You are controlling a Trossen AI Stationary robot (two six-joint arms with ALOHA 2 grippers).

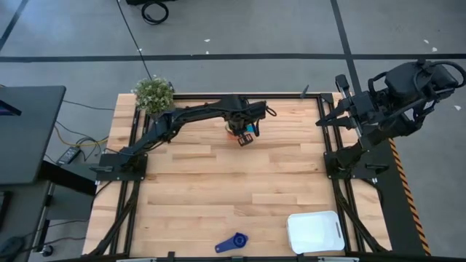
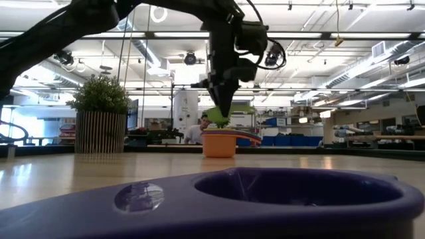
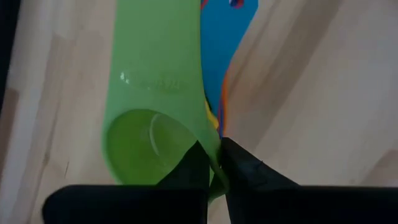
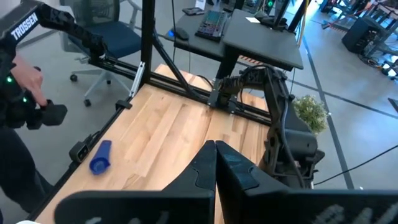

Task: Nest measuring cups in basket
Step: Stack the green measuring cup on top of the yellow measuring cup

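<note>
A stack of measuring cups [image 2: 219, 143] stands on its orange bottom cup at the table's far middle. A green cup [image 3: 149, 124] sits tilted on top of the stack [image 2: 220, 118], over a light blue handle [image 3: 227, 43]. My left gripper [image 3: 214, 146] reaches down over the stack [image 1: 246, 135] and is shut on the green cup. A dark blue cup [image 1: 231, 243] lies near the front edge. The white basket [image 1: 314, 231] stands at the front right. My right gripper [image 4: 215, 146] is shut and empty, held high at the far right. My left gripper pinches the green cup's rim wall [image 3: 208, 134] on the side away from its handle. One finger [image 3: 193, 168] is inside the bowl and the other outside. The fingers come from above, pointing down. The cup is tilted atop the stack; whether it is clear of it, I cannot tell.
A potted plant [image 1: 153, 93] stands at the far left corner. A person [image 4: 18, 93] stands beyond the table's edge, and another [image 2: 199, 129] shows in the room behind. Bare wood lies between the stack and the basket.
</note>
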